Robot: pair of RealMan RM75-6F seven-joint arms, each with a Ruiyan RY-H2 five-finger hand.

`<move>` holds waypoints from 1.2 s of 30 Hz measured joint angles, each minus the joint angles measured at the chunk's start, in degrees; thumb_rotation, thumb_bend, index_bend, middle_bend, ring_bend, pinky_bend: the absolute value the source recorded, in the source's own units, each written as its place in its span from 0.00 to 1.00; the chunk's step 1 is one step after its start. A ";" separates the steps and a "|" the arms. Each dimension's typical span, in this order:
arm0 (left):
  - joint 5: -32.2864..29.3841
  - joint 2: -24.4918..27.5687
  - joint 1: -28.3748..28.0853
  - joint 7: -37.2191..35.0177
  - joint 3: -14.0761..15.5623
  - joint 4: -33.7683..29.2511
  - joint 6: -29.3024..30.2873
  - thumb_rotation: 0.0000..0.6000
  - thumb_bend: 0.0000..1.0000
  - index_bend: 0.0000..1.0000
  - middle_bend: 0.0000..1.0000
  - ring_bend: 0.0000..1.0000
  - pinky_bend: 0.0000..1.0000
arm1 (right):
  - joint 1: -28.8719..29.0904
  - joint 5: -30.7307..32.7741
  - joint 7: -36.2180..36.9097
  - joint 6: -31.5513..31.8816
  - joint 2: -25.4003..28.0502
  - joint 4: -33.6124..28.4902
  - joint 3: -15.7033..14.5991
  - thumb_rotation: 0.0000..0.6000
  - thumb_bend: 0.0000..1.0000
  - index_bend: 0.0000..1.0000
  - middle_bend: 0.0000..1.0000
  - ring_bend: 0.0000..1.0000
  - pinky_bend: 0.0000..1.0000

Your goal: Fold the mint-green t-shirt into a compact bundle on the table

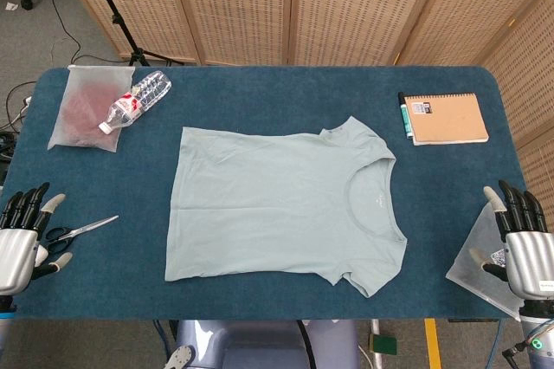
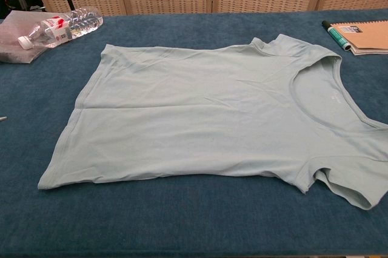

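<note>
Nothing folded yet: the mint-green t-shirt (image 1: 281,203) lies spread flat mid-table on the blue table (image 1: 260,92), neckline toward my right, hem toward my left, sleeves out top and bottom. My left hand (image 1: 24,235) sits at the near left edge, fingers spread, holding nothing, just beside the scissors (image 1: 80,230). My right hand (image 1: 522,239) is at the near right edge, fingers apart and empty, over a clear plastic bag (image 1: 474,267) (touching it or not, can't tell). Both are well apart from the shirt, so I judge this the start, before any first grasp. Next move calls for reaching in to pinch a shirt edge, likely the hem or a sleeve, and carrying it across. Water bottle (image 1: 137,100), pouch (image 1: 86,109), notebook (image 1: 448,118) and marker (image 1: 403,114) sit along the far side, clear of the fold.
</note>
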 measured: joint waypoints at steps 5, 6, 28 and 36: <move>0.28 0.13 0.20 -0.92 0.04 0.31 0.27 1.00 0.00 0.00 0.00 0.00 0.00 | 0.06 -0.43 -0.18 -0.44 0.22 -0.22 -0.40 1.00 0.00 0.01 0.00 0.00 0.00; 0.24 0.16 0.20 -0.99 0.05 0.30 0.21 1.00 0.00 0.00 0.00 0.00 0.00 | 0.09 -0.65 -0.07 -0.52 0.28 -0.24 -0.51 1.00 0.00 0.01 0.00 0.00 0.00; -0.46 1.00 0.37 -2.46 -0.51 -0.49 0.29 1.00 0.00 0.00 0.00 0.00 0.00 | 6.92 -22.90 1.78 -5.79 -9.36 15.63 -9.72 1.00 0.00 0.34 0.00 0.00 0.00; -0.76 1.57 0.43 -3.61 -0.65 -0.60 0.13 1.00 0.00 0.00 0.00 0.00 0.00 | 8.82 -23.97 -4.34 -10.00 -12.33 15.74 -10.76 1.00 0.00 0.39 0.00 0.00 0.00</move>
